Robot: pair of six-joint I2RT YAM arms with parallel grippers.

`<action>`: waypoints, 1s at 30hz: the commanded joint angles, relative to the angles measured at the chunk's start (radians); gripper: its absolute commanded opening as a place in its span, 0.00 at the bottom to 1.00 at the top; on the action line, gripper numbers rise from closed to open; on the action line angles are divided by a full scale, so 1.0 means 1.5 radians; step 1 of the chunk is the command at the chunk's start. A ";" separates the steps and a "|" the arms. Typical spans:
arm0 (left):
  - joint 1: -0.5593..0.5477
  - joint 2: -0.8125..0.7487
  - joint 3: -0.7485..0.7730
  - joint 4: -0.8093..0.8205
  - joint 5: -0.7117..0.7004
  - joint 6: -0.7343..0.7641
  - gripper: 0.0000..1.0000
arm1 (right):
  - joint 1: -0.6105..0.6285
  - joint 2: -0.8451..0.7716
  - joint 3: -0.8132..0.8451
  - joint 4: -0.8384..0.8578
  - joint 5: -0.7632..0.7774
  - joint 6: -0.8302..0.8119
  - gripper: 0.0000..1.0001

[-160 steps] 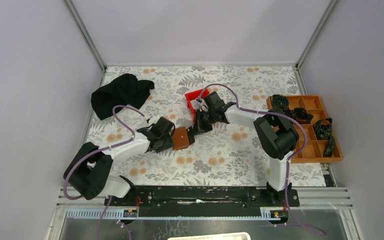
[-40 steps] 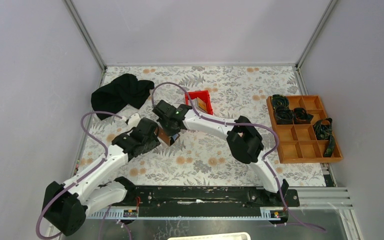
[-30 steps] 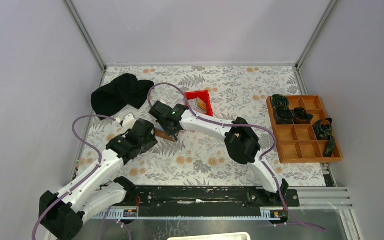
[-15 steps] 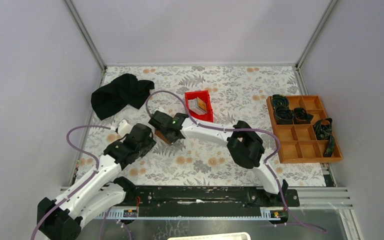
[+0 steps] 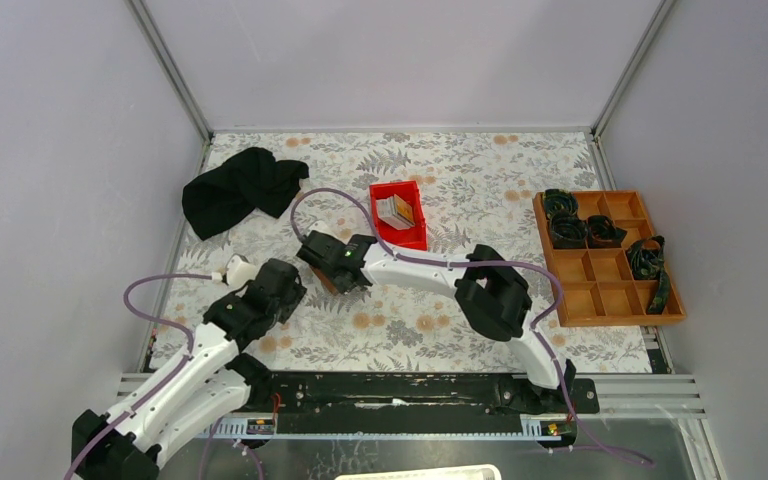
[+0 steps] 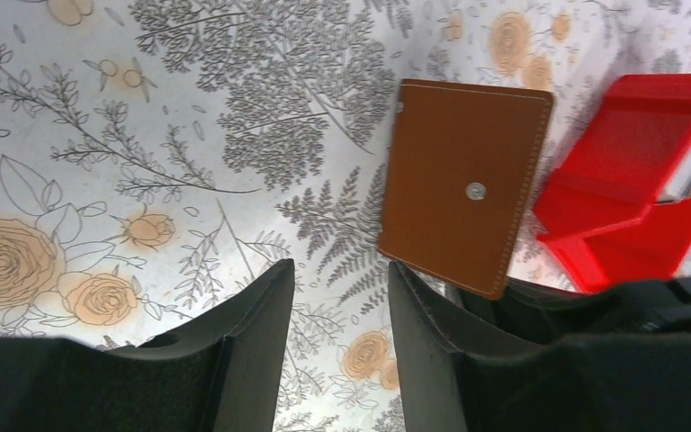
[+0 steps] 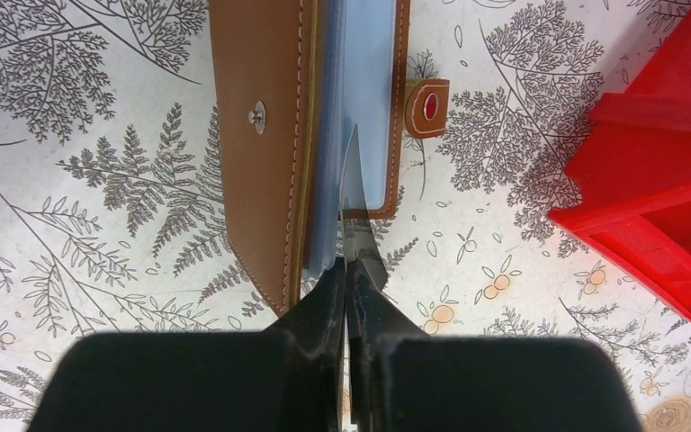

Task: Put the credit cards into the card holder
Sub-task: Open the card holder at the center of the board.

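The brown card holder (image 7: pixel 261 135) lies partly open on the floral table, its light blue inner sleeves (image 7: pixel 364 81) and tab clasp (image 7: pixel 427 106) showing. My right gripper (image 7: pixel 349 270) is shut on a thin silvery credit card (image 7: pixel 354 193), held edge-on with its far end over the sleeves. In the top view the right gripper (image 5: pixel 322 268) sits over the card holder (image 5: pixel 323 281). My left gripper (image 6: pixel 340 270) is open and empty, a little short of the card holder (image 6: pixel 463 184); in the top view the left gripper (image 5: pixel 285 280) is just to its left. More cards (image 5: pixel 395 208) lie in the red bin.
The red bin (image 5: pixel 412 236) stands just behind and right of the card holder. A black cloth (image 5: pixel 240 188) lies at the back left. An orange-brown compartment tray (image 5: pixel 610 300) with dark items is at the right edge.
My left arm has pulled back toward the near left and is off the card holder. My right gripper has moved left and nearer along with the card holder, uncovering the red bin.
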 commanded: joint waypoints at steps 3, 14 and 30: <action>0.004 0.040 -0.028 0.032 -0.012 -0.025 0.51 | -0.003 -0.033 0.006 0.011 -0.066 0.036 0.00; 0.003 0.119 -0.039 0.087 0.004 -0.005 0.51 | -0.014 -0.028 0.060 0.008 -0.112 0.038 0.00; 0.004 0.162 -0.049 0.089 -0.012 0.005 0.51 | -0.055 -0.008 0.080 0.045 -0.209 0.071 0.00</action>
